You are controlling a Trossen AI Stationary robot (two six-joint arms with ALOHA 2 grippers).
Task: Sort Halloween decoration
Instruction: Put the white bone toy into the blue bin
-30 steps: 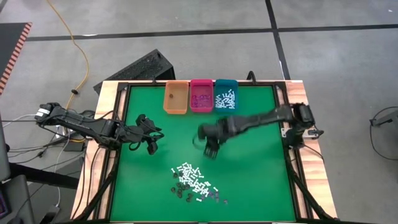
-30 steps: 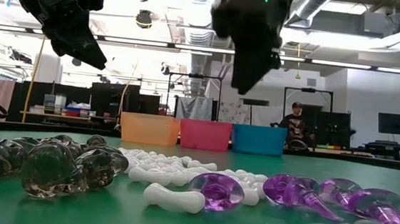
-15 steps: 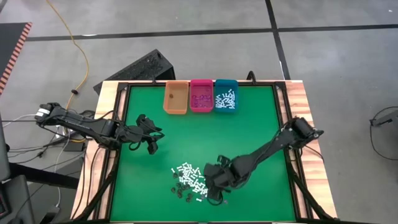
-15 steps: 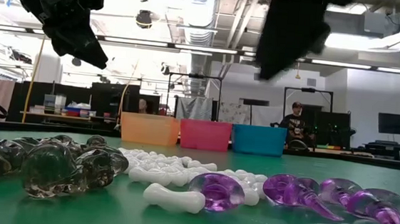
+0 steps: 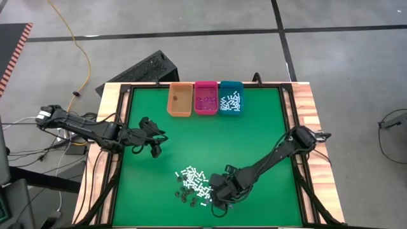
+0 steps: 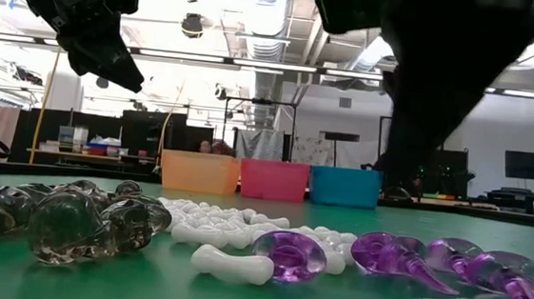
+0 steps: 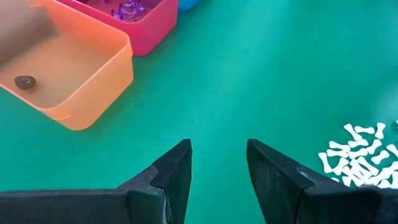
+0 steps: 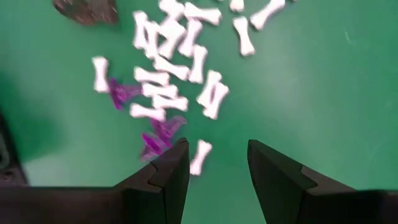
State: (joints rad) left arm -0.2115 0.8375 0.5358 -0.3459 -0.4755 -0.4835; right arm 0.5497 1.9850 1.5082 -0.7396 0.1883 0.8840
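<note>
Dozens of pieces (image 5: 194, 184) left unsorted (bins (image 5: 205, 99) partly stocked); I hold right gripper (image 8: 217, 163) spread, empty over them, left gripper (image 7: 217, 163) likewise spread, idle.

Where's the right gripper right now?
High view: the right gripper is over the mat's near edge, at the right end of the loose pile, open above white bones and purple bits.
</note>
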